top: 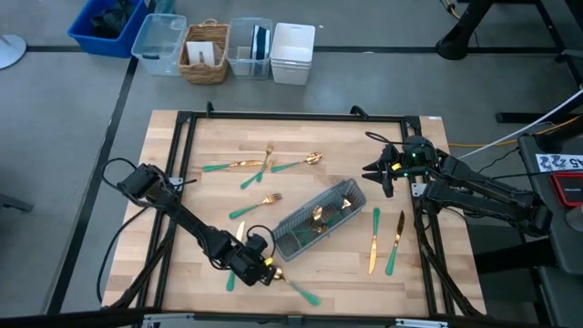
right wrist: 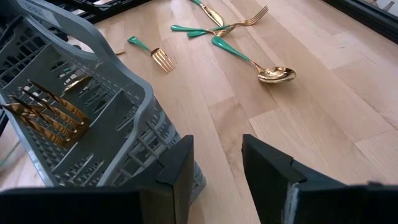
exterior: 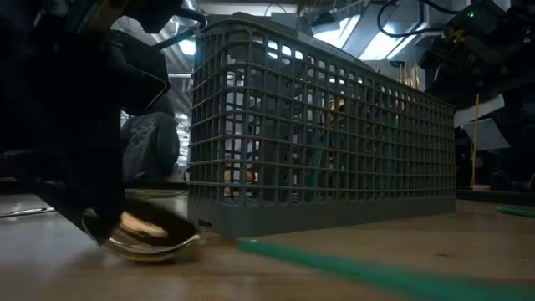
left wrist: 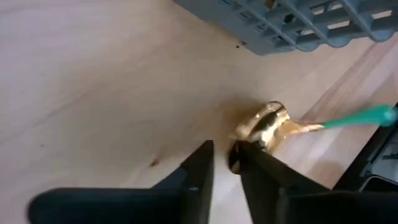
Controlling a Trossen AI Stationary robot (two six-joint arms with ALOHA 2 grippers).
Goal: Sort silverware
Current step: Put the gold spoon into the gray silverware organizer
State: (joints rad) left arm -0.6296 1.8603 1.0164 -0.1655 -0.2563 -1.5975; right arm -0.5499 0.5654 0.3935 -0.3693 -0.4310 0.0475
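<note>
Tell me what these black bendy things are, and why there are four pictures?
They are two robot arms at a wooden table, each ending in a two-finger pincer. They are sorting gold cutlery with green handles into the grey basket.

One camera looks down from above. One sits at table height, right beside the basket. Each arm also carries a camera on its wrist.

The left pincer is low over the table's near edge, its fingers slightly apart, right next to a spoon. It holds nothing.

The right pincer waits, open, near the far right corner, looking at the basket.

More forks, spoons and knives lie scattered, and some gold pieces already sit in the basket.
</note>
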